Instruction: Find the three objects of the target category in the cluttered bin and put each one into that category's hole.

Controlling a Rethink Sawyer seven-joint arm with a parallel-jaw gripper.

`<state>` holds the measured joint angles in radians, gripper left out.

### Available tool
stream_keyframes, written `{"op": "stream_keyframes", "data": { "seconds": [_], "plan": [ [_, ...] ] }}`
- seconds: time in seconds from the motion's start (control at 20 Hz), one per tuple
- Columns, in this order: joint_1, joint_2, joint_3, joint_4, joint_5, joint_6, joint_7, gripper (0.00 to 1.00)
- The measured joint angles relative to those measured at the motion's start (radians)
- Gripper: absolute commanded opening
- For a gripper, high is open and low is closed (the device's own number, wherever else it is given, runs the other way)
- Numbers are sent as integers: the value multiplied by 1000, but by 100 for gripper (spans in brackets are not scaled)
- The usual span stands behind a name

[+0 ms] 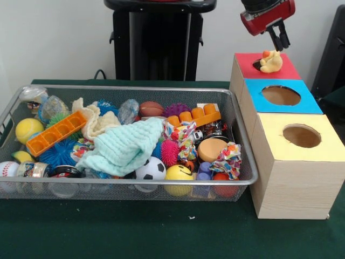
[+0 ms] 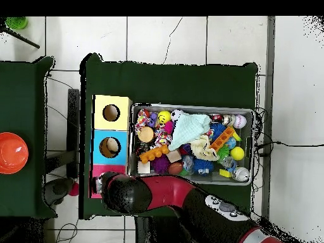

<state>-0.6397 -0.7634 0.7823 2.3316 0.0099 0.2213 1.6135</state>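
The wire-mesh bin (image 1: 135, 88) fills the left and middle of the table, packed with toys: balls, a mint cloth (image 1: 125, 148), an orange tray (image 1: 55, 133) and spiky balls. It also shows in the overhead view (image 2: 190, 105). My gripper (image 1: 279, 40) hangs closed and empty just above the red-topped box (image 1: 245, 63) at the far right. A yellow duck-like toy (image 1: 271, 62) sits on that red top, below the fingers and apart from them. In the overhead view my arm (image 2: 126, 193) covers the red box and the gripper.
Three wooden boxes stand in a row right of the bin: red, blue-topped (image 1: 253, 97) and yellow-topped (image 1: 269, 135), the last two with open round holes. In the overhead view an orange round object (image 2: 11, 152) sits on a separate table at the left.
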Motion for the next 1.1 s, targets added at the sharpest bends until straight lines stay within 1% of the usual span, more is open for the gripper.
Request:
{"op": "stream_keyframes", "data": {
  "seconds": [0.2, 0.5, 0.95, 1.1],
  "plan": [
    [18, 5, -17, 0, 0, 0, 0, 0],
    [66, 45, -60, 0, 0, 0, 0, 0],
    [91, 83, -82, -2, -2, -1, 0, 0],
    [97, 97, -98, -2, -16, 0, 0, 0]
  ]
}}
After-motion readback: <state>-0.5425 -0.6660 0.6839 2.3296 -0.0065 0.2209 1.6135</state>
